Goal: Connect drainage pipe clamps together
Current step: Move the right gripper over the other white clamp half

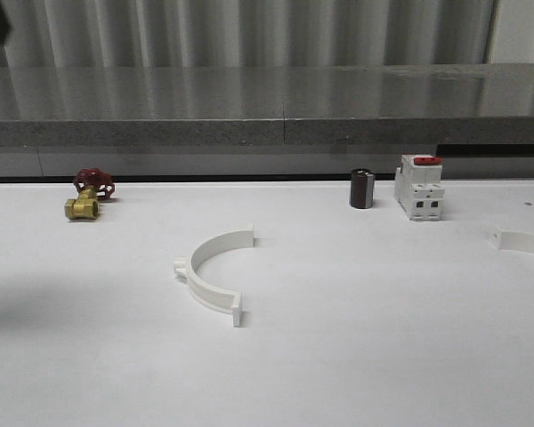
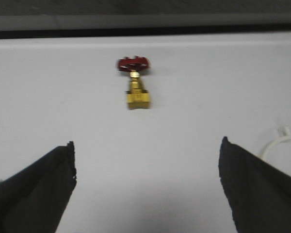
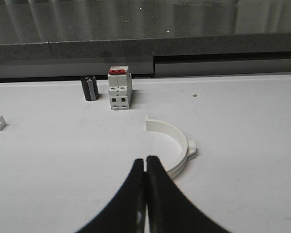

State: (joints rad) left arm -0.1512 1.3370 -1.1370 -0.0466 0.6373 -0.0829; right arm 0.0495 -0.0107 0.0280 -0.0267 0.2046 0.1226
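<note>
Since the two half-rings lie well apart on the bench [image 1: 356,356], you have the whole joining step ahead of you. One clamp half [image 1: 212,272] lies flat near the bench's middle, untouched. The other clamp half [image 3: 174,144] lies toward the right edge, just beyond your right claw [image 3: 146,167], whose fingers are pressed together and hold nothing. Your left claw [image 2: 148,182] is spread wide and empty, facing the brass valve [image 2: 137,91] near the far left. The breaker [image 1: 418,187] and dark cylinder [image 1: 362,189] stand at the far edge, out of the way.
</note>
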